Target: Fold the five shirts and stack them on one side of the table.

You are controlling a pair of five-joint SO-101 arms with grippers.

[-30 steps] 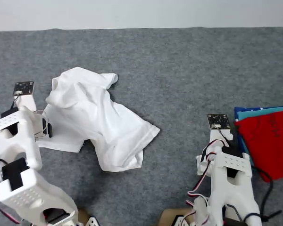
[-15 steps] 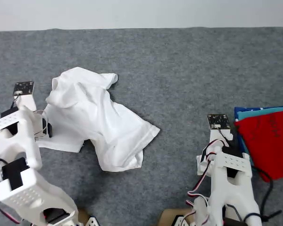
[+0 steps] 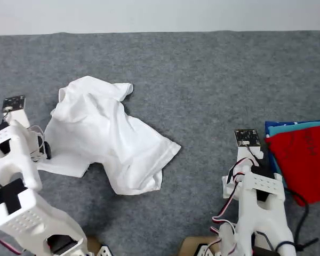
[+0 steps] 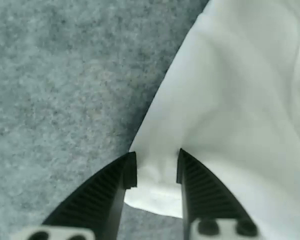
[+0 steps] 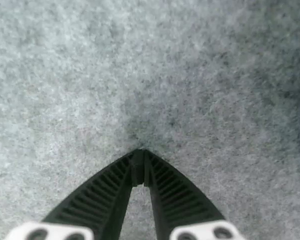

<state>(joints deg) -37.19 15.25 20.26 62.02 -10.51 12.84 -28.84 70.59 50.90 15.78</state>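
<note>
A crumpled white shirt (image 3: 106, 136) lies spread on the grey felt table (image 3: 202, 80) at the left middle. My left gripper (image 4: 155, 162) is partly open at the shirt's (image 4: 230, 115) near-left corner, cloth lying between its black fingers (image 4: 121, 176); in the high view the left gripper (image 3: 42, 152) sits at the shirt's left edge. My right gripper (image 5: 139, 160) is shut on nothing, tips just above bare felt; the right arm (image 3: 253, 181) stands at the lower right. A stack of folded shirts, red (image 3: 304, 157) on top of blue ones (image 3: 280, 127), lies at the right edge.
Grey felt stretches bare between the white shirt and the folded stack and toward the far edge. A pale wall (image 3: 160, 16) lies beyond the table's back edge. Cables (image 3: 301, 213) hang by the right arm's base.
The left arm has shifted to the left, dragging the white shirt's near-left corner with it and stretching that edge. The right arm has not moved.
</note>
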